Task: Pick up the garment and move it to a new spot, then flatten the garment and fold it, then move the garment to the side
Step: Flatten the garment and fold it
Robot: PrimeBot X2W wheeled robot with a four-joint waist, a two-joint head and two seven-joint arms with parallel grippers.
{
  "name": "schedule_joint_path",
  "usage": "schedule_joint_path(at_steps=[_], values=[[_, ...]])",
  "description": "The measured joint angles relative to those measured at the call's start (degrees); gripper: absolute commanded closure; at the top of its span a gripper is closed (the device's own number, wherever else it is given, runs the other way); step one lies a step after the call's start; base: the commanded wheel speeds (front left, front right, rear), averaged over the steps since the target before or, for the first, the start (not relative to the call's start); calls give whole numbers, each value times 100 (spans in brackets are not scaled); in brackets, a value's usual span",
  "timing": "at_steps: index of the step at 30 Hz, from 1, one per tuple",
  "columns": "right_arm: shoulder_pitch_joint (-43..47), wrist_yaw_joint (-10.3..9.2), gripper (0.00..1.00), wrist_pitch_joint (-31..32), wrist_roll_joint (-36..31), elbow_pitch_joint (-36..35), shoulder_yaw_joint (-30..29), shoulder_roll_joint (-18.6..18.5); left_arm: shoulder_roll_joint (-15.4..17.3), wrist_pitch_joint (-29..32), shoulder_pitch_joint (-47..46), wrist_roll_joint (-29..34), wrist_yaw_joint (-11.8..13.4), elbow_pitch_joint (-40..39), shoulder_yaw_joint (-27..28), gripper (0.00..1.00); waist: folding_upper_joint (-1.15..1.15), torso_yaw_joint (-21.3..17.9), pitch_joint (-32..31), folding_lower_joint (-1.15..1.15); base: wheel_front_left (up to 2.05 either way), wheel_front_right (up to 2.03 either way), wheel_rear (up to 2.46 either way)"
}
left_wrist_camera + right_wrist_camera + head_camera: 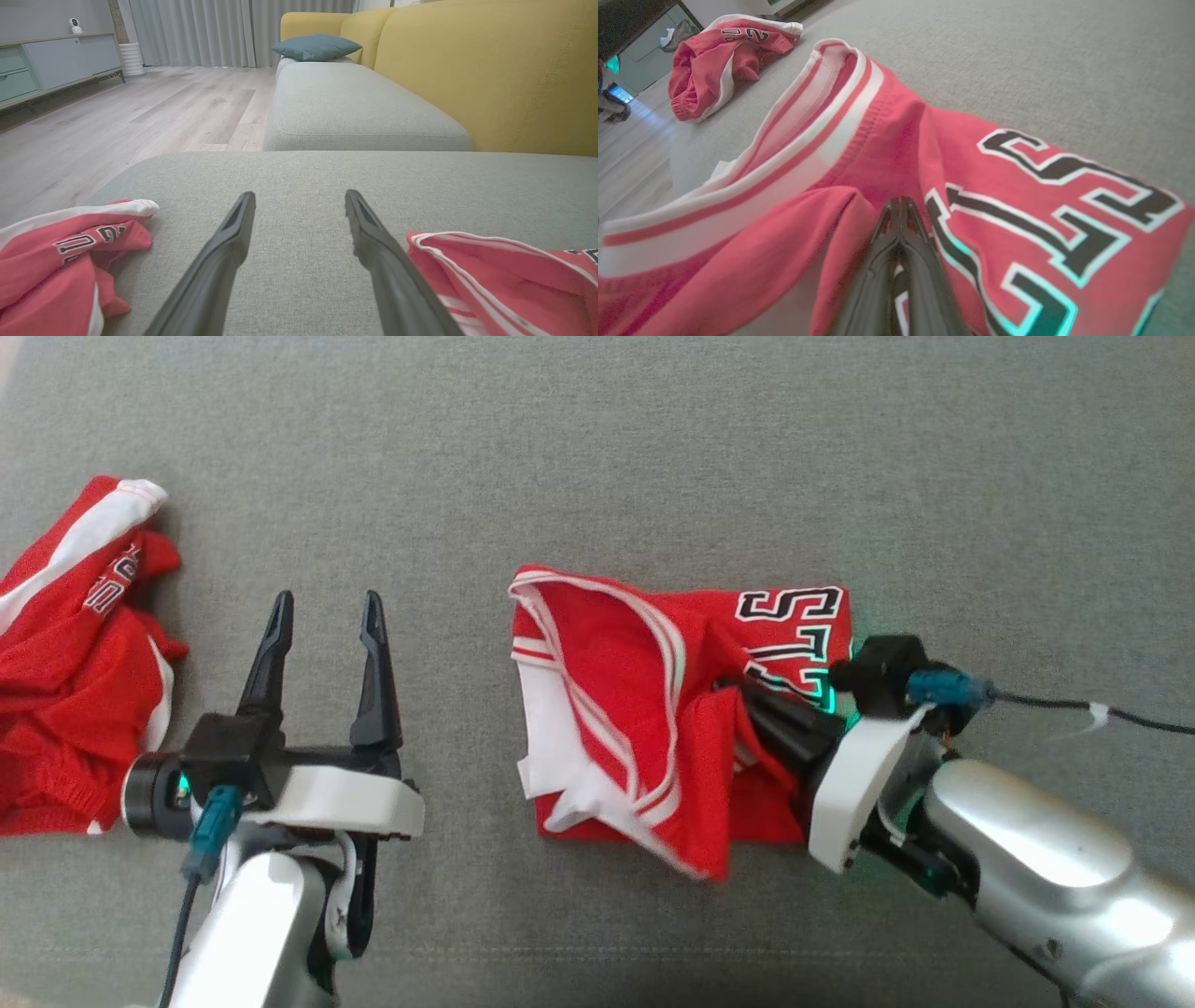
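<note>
Our right gripper (pixel 901 203) is clenched, seemingly pinching the garment (pixel 607 709); our left gripper (pixel 327 607) hangs released to the left of it.

The garment (pixel 607 709) is ribbed knit cloth, the sofa seat (pixel 653 448) matt woven fabric, the right forearm (pixel 1027 840) glossy metal.

Both forearms (pixel 1036 859) are pretty shiny silver with white wrist brackets (pixel 854 784). The left gripper (pixel 327 602) and right gripper (pixel 900 201) have long, dark, tapered fingers (pixel 375 672). Teal plugs (pixel 213 817) feed black cables (pixel 1055 703), white tag (pixel 1099 712) on the right one, green glow at the wrists.
</note>
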Motion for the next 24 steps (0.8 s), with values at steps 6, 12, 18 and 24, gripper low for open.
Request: schedule_joint_path(at_steps=[6,12,18,24], values=[[-112,0,100,-101,299,-229,552,-226,-2,0,2,0,-22,1,3,0,0,-35,-17,0,0,0,0],[-137,0,100,-86,454,-469,859,-408,-1,-1,3,0,-30,2,19,0,0,-66,-21,0,0,0,0],[-133,0,100,100,515,-736,972,-464,-2,-1,3,1,-32,2,27,0,0,-92,-16,0,0,0,0],[-45,0,100,371,552,-901,1007,-565,-5,-1,4,8,-74,10,45,0,0,-121,-51,0,0,0,0]])
